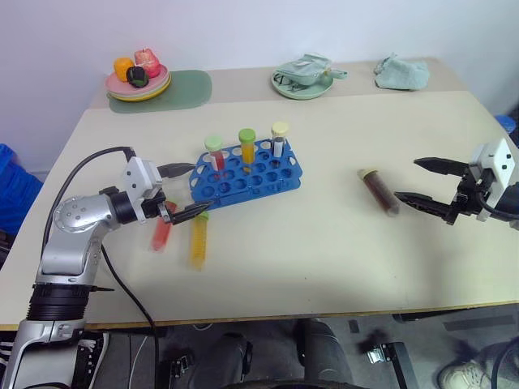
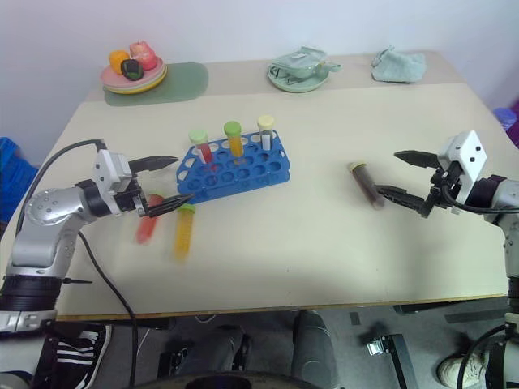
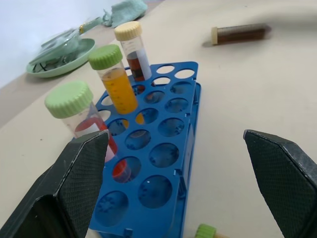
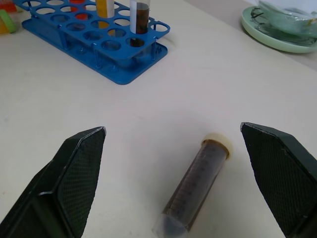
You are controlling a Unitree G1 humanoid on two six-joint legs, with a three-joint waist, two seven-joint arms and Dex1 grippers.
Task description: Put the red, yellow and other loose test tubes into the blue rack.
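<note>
Both claws were spread wide and empty. The left gripper (image 1: 185,192) hovered beside the blue rack (image 1: 246,173), centre-left; red tube (image 1: 161,233) and yellow tube (image 1: 199,240) lay below it. The right gripper (image 1: 420,180) faced the brown tube (image 1: 379,191), centre-right.

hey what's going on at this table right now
A two-armed robot is sorting test tubes into a blue rack, which already holds three upright. Both grippers are open and empty. The left gripper hovers by the rack, over a red tube and a yellow tube lying loose. The right gripper faces a brown tube on the table.
</note>
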